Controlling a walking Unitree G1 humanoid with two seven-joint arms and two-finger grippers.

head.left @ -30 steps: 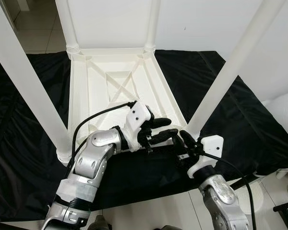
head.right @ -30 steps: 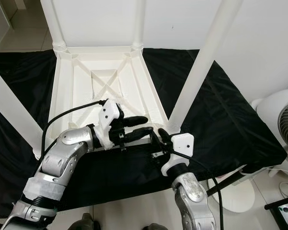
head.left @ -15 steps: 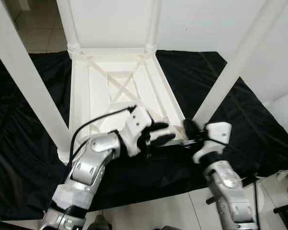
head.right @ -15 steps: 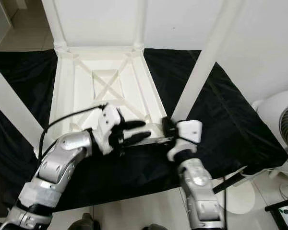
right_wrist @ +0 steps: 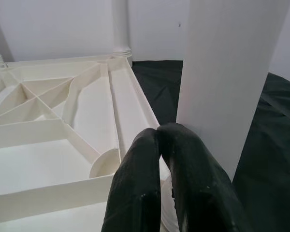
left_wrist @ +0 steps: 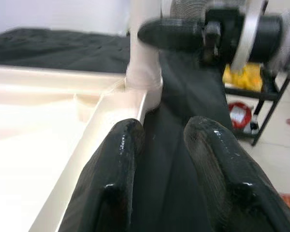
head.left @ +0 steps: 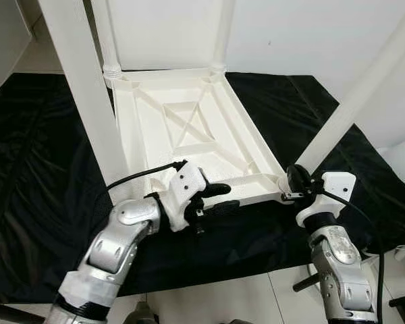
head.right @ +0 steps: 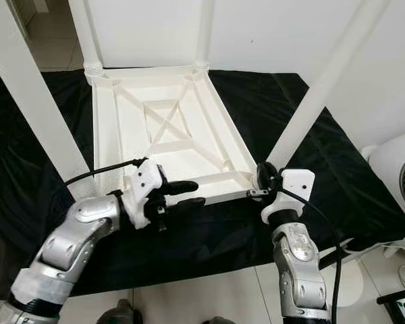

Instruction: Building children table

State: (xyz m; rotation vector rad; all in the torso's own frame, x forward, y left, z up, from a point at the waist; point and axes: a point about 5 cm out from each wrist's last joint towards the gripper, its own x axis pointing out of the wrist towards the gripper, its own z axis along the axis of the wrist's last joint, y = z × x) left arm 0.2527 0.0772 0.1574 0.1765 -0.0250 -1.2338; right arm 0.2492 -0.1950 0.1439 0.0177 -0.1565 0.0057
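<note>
A black cloth (head.left: 34,169) covers the floor, and on it lies the white plastic children table (head.right: 169,145), upside down, w/ its ribbed underside facing up and a wide strip of cloth between its near edge and the near edge of the cloth. Four white legs stand up from the table corners: near-left leg (head.left: 88,88), near-right leg (head.right: 324,84), far-left leg (head.right: 81,34) and far-right leg (head.right: 204,30). At the right edge of the cloth a white fan (head.right: 399,169) stands on the tiled floor (head.right: 209,297), partly cut by the frame. The left arm (head.right: 67,243) reaches fwd from the near-left, a black cable running over it. The left claw (head.left: 219,198) is at the near edge of the table, approx. in the middle; its two fingers are apart w/ a narrow gap, one finger above the rim and one below it, over the black cloth. In the left wrist view the fingers (left_wrist: 113,169) lie beside the table rim; I cannot tell if they touch it. The right arm (head.right: 297,270) comes from the near-right. The right claw (right_wrist: 157,145) is at the near-right corner of the table, just beside the base of the near-right leg, and its fingers are pressed together w/ nothing between them. Whether it touches the leg I cannot tell.
</note>
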